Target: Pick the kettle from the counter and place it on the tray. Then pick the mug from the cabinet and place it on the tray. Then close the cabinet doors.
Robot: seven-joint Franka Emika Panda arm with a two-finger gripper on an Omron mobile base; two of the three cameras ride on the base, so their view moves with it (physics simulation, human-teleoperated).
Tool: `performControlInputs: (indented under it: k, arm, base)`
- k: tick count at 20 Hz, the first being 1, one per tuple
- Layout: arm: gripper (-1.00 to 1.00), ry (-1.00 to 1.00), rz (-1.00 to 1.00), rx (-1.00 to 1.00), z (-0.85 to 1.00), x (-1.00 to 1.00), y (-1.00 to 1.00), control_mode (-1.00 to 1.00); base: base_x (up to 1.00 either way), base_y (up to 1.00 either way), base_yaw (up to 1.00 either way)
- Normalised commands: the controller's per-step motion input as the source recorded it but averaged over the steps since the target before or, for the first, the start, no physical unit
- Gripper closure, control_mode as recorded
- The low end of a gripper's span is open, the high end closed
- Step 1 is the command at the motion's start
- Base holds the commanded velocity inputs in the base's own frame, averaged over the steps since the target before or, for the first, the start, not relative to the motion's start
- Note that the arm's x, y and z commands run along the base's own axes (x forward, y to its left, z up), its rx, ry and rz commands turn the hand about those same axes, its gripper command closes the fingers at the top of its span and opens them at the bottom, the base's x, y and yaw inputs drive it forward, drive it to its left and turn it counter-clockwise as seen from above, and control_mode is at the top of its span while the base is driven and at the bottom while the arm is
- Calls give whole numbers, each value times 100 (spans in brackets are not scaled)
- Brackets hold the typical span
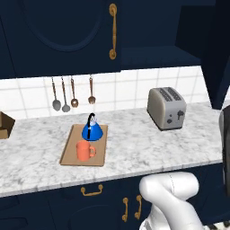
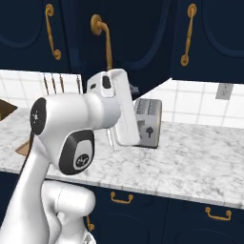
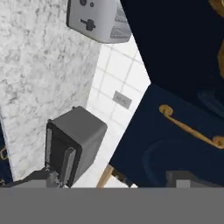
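The blue kettle (image 1: 92, 130) and orange mug (image 1: 84, 151) sit together on the wooden tray (image 1: 68, 152), kettle at the far end, mug nearer, on the marbled counter (image 1: 134, 148). To their right stands a silver toaster (image 1: 167, 108). The arm's hand is raised beside a navy cabinet door (image 3: 175, 144); whether its jaws are wide or closed cannot be told.

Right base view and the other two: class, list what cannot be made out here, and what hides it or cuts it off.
1. Right base view: the tray shows only a corner; the robot's arm covers the rest.
2. Right base view: the toaster is partly behind the arm.
3. Left base view: the open cabinet door is cut by the right edge; the shelf interior is too dark.
4. Hand view: the gripper fingertips barely show, so open or shut is unclear.
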Motion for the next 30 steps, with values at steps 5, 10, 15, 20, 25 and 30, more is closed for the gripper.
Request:
performControlInputs:
  k: [5, 10, 15, 20, 25, 30]
  arm:
    - [-100, 1, 25, 0, -1, 62, 72, -100]
    - [-100, 0, 22, 0, -1, 75, 69, -100]
    - [-100, 0, 17, 0, -7, 85, 71, -100]
    - [-100, -14, 14, 12, -3, 92, 54, -100]
    - [-100, -9, 4, 21, -9, 100, 25, -100]
    - [-100, 0, 0, 23, -9, 100, 38, -100]
  base:
    - [0, 0, 0]
    - [0, 0, 0]
    - [0, 0, 0]
    - [0, 0, 0]
    - [0, 0, 0]
    - [0, 0, 0]
